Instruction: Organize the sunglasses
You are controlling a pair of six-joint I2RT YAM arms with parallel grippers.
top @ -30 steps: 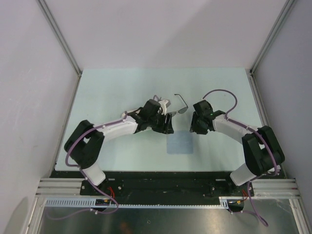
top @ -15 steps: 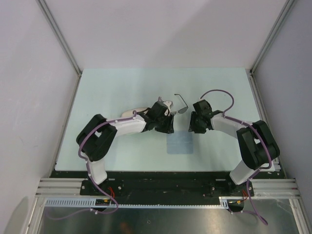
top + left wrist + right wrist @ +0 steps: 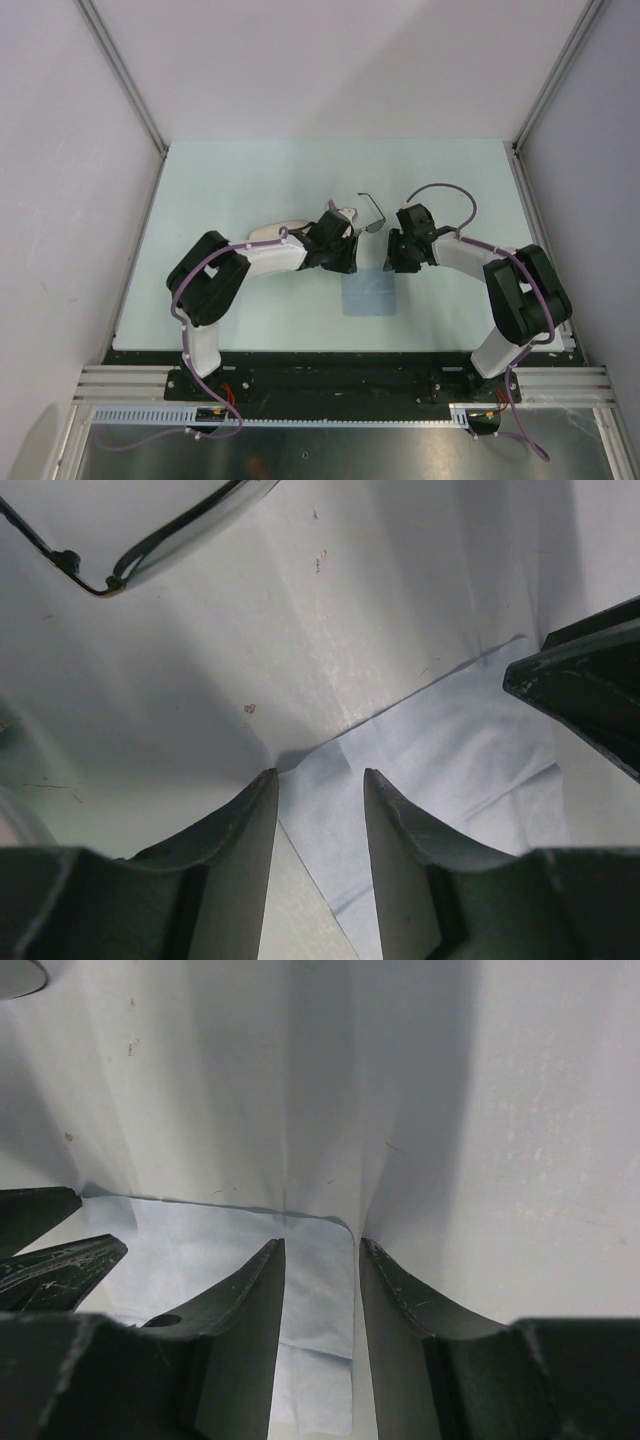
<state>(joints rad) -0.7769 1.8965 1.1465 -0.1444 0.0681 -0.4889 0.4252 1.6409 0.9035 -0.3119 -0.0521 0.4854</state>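
The cloth [image 3: 368, 293], a pale blue square, lies flat on the table [image 3: 250, 180] in front of both arms. The sunglasses [image 3: 373, 222] rest on the table just beyond its far edge, apart from it, one thin temple arm sticking out.

From overhead the left gripper [image 3: 348, 266] is at the cloth's far left corner and the right gripper [image 3: 392, 264] at its far right corner, but that view is too coarse to show how the fingers stand. A beige case [image 3: 270, 230] lies to the left of the cloth, half hidden by the left arm.

The left wrist camera shows its fingers [image 3: 250, 830] spread a little, with the corner of the cloth [image 3: 450, 750] lying flat in the gap and nothing pinched. A lens rim and hinge of the sunglasses [image 3: 170, 535] show beyond that corner, which the overhead view cannot resolve.

The right wrist camera shows its fingers [image 3: 260, 1300] likewise parted, straddling the cloth's rounded corner [image 3: 335, 1225] without squeezing it. The other gripper's fingers [image 3: 60, 1260] appear across the cloth.
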